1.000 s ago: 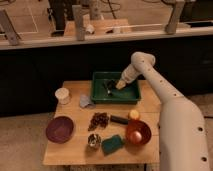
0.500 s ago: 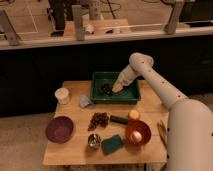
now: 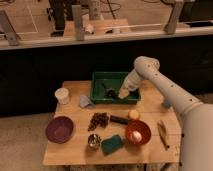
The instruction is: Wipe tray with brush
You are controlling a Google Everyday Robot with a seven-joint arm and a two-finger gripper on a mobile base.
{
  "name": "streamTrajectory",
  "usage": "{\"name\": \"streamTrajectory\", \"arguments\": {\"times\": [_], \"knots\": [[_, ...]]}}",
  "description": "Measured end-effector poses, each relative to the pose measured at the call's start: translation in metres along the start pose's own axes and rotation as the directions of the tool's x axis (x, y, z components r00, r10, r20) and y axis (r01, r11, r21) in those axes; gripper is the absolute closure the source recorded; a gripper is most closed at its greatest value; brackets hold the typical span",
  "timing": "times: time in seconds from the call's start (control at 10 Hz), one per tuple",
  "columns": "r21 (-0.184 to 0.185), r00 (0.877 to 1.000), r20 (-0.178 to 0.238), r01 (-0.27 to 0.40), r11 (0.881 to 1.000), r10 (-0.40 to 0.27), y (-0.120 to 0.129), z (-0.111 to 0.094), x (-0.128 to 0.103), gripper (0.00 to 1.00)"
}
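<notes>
- Since the earlier frames the arm [image 3: 170,92] has drawn its gripper [image 3: 121,94] nearer the camera inside the tray [image 3: 116,86], from the far part toward the near side; the things on the table have not shifted.
- Nearest the camera, the arm's white bulk fills the lower right corner and hides that end of the table [image 3: 75,150].
- Along the near edge of the light wooden table lie a green sponge [image 3: 113,144], a small metal cup [image 3: 94,141] just left of it, and an orange bowl [image 3: 137,132] holding a pale round thing.
- A tan wooden utensil [image 3: 162,133] lies to the right of the bowl, near the arm.
- A purple bowl [image 3: 59,129] sits at the near left.
- In the middle of the table are a dark cluster like grapes [image 3: 98,120], a dark bar-shaped thing [image 3: 119,119] and a yellow fruit [image 3: 133,114] beside it.
- Further back on the left stand a white cup [image 3: 62,95] and a crumpled blue-grey cloth [image 3: 86,102].
- The tray sits at the far edge, right of centre.
- The gripper is down inside it with its fingers closed; the brush [image 3: 110,90] shows as a dark shape on the tray floor just left of the fingertips, and whether it is gripped cannot be told.
- Behind the table runs a dark wall under a pale ledge with grey posts [image 3: 78,22].
- Beyond the ledge is a light floor with another wooden table [image 3: 100,26] and dark furniture legs.
</notes>
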State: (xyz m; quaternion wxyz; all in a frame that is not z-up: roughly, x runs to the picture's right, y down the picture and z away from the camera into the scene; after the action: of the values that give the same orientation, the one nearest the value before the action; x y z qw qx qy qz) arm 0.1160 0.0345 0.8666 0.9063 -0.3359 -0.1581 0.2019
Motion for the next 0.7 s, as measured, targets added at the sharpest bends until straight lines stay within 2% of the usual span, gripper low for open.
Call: {"name": "streamTrajectory", "arguments": {"times": [0.3, 0.5, 0.7], "knots": [[0.071, 0.997, -0.035, -0.06, 0.996, 0.062, -0.015, -0.024, 0.036, 0.95], [0.124, 0.993, -0.048, -0.103, 0.987, 0.11, -0.033, -0.033, 0.046, 0.95], [0.146, 0.989, -0.047, -0.13, 0.981, 0.138, -0.054, -0.03, 0.048, 0.95]]}}
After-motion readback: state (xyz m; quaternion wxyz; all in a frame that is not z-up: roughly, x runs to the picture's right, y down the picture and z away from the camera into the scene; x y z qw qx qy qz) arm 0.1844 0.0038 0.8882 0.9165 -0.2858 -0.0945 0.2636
